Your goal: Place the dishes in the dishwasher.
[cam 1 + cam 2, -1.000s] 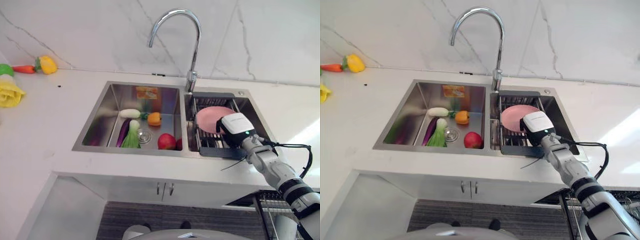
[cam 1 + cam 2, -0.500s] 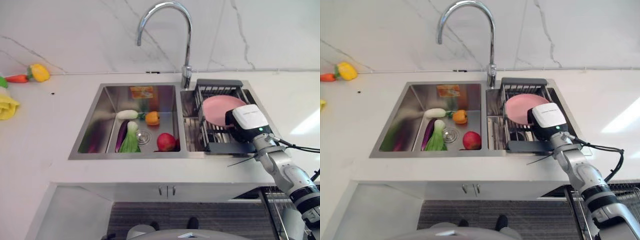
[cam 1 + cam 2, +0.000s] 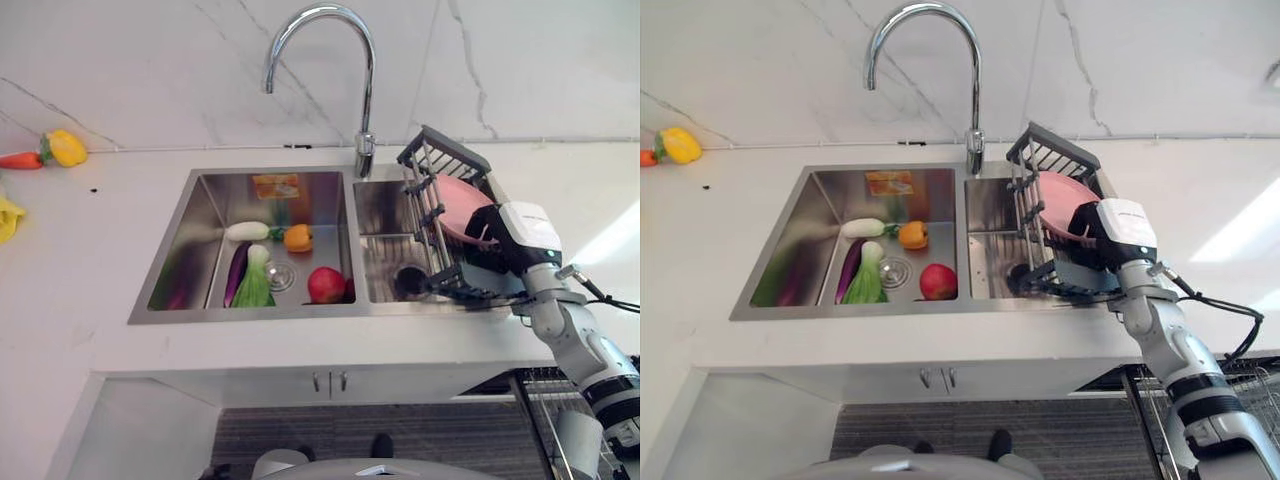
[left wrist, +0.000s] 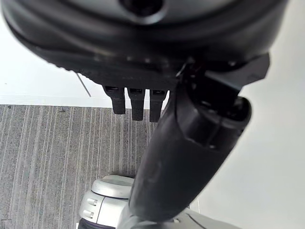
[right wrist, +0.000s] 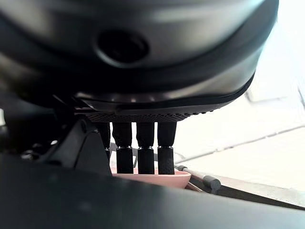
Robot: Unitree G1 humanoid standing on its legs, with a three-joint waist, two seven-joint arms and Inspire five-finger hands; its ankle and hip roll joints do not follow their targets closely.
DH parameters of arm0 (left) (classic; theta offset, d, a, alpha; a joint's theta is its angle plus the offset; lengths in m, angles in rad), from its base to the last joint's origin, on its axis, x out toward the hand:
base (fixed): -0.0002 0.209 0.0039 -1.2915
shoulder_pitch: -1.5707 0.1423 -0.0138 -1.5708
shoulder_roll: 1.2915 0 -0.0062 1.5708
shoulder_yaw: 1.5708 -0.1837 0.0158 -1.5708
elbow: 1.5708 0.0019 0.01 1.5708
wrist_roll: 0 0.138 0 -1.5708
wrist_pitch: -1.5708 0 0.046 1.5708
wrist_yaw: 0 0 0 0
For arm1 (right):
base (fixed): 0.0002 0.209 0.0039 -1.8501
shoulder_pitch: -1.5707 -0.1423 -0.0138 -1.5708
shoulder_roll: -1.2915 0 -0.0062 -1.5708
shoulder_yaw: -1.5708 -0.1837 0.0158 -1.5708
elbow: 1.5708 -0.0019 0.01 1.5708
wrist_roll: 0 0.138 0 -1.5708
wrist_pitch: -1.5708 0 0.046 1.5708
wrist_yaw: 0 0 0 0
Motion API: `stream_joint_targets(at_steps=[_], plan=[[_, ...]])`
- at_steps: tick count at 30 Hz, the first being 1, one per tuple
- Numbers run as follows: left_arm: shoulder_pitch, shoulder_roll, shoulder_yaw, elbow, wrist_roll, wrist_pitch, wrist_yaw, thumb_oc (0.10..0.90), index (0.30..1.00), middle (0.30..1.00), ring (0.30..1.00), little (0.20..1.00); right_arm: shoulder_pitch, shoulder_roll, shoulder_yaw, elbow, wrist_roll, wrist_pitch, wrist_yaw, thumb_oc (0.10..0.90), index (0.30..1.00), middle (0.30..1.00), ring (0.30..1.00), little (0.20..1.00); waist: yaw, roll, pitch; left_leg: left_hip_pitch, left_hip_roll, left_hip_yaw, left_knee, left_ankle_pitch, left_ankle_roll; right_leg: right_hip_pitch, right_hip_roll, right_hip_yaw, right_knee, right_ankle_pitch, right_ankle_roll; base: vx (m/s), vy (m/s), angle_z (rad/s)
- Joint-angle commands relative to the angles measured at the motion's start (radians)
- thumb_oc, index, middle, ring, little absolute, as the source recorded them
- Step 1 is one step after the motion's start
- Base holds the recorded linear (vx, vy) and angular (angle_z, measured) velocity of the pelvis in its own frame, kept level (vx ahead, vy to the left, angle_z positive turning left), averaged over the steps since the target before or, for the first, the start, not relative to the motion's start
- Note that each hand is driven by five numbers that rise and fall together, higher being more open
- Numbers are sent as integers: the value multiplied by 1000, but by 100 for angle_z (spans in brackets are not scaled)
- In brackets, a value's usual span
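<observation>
Dish rack (image 3: 440,200) now tilted up, right hand (image 3: 497,243) grasping

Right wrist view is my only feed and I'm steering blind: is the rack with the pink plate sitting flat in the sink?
Observer: No. The dish rack stands tilted, its faucet side raised above the right basin, with the pink plate leaning inside.
Operator: Where is my right hand on it?
Observer: The right hand is at the rack's side towards the counter's right end.
Operator: And the left?
Observer: The left hand hangs over the striped floor, holding nothing.
</observation>
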Motion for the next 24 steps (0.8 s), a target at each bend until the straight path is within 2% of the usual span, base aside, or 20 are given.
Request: stream_joint_targets(at_steps=[1, 3, 6, 7, 9, 10, 12, 13, 14, 15, 18, 20, 24], plan=[[-20, 27, -62, 90, 0, -6, -8, 800, 900, 900, 900, 900, -166, -59, -47, -10, 118, -9, -31, 400, 300, 300, 300, 300, -3, -50, -57, -54, -34, -10, 3, 19, -26, 119, -14, 20, 18, -151, 76, 0, 0, 0], [-20, 27, -61, 90, 0, -6, -8, 800, 900, 900, 900, 900, -168, -59, -45, -8, 118, -9, -31, 400, 300, 300, 300, 300, -5, -50, -56, -54, -34, -10, 3, 19, -26, 119, -14, 20, 18, -151, 76, 0, 0, 0], [-14, 32, -56, 96, -1, -10, -11, 800, 900, 900, 900, 900, -217, -91, 28, 13, 107, -17, 18, 400, 300, 300, 300, 300, 12, -61, -54, -57, -37, -19, 3, 20, -27, 122, -16, 10, 18, -151, 77, 0, 0, 0], [-10, 34, -66, 94, 0, -13, -18, 800, 900, 900, 900, 900, -255, -122, 86, 26, 102, -27, 66, 400, 300, 300, 300, 300, 24, -69, -54, -59, -38, -25, 3, 22, -29, 122, -17, 0, 18, -149, 77, 0, 0, 0], [-10, 34, -68, 94, 1, -15, -22, 800, 900, 900, 900, 900, -282, -140, 122, 38, 103, -34, 87, 400, 300, 300, 300, 300, 25, -73, -53, -62, -38, -30, 3, 24, -31, 123, -17, -6, 19, -150, 78, 1, 5, 8], [-9, 36, -78, 90, 1, -18, -30, 800, 900, 900, 900, 900, -320, -166, 189, 48, 102, -46, 133, 400, 300, 300, 300, 300, 36, -80, -51, -65, -39, -36, 3, 25, -34, 123, -17, -15, 19, -149, 77, 0, 4, 20], [-4, 33, -84, 86, 1, -20, -35, 800, 900, 900, 900, 900, -351, -183, 235, 63, 99, -53, 159, 400, 300, 300, 300, 300, 38, -83, -51, -67, -39, -41, 3, 26, -35, 123, -17, -22, 19, -149, 77, 3, 3, 15], [3, 36, -98, 78, 0, -25, -45, 800, 900, 900, 900, 900, -404, -208, 325, 87, 75, -67, 196, 400, 300, 300, 300, 300, 51, -92, -48, -71, -39, -49, 3, 29, -38, 122, -18, -32, 19, -148, 78, 2, 0, 7], [4, 33, -96, 78, 0, -25, -45, 800, 900, 900, 900, 900, -412, -207, 333, 91, 75, -68, 195, 400, 300, 300, 300, 300, 47, -90, -48, -72, -39, -50, 3, 29, -38, 122, -18, -33, 19, -148, 78, -14, 8, 6], [6, 37, -106, 74, -1, -28, -52, 800, 900, 900, 900, 900, -458, -220, 402, 115, 51, -75, 222, 400, 300, 300, 300, 300, 59, -96, -46, -76, -39, -56, 3, 31, -41, 121, -18, -42, 19, -148, 79, -9, 11, 18], [9, 35, -117, 78, -6, -30, -54, 800, 900, 900, 900, 900, -521, -194, 477, 197, -2, -67, 218, 400, 300, 300, 300, 300, 67, -101, -40, -81, -40, -69, 3, 35, -44, 121, -17, -56, 19, -148, 80, -12, 10, 22], [7, 34, -120, 79, -8, -29, -52, 800, 900, 900, 900, 900, -524, -175, 475, 222, -4, -59, 215, 400, 300, 300, 300, 300, 70, -102, -38, -83, -40, -72, 3, 37, -45, 122, -16, -59, 19, -148, 80, -7, 4, 6], [-3, 24, -129, 93, -18, -23, -43, 800, 900, 900, 900, 900, -498, -57, 393, 347, 62, -20, 179, 400, 300, 300, 300, 300, 78, -103, -33, -91, -41, -86, 3, 43, -44, 121, -17, -72, 20, -148, 78, -10, 2, 10]])
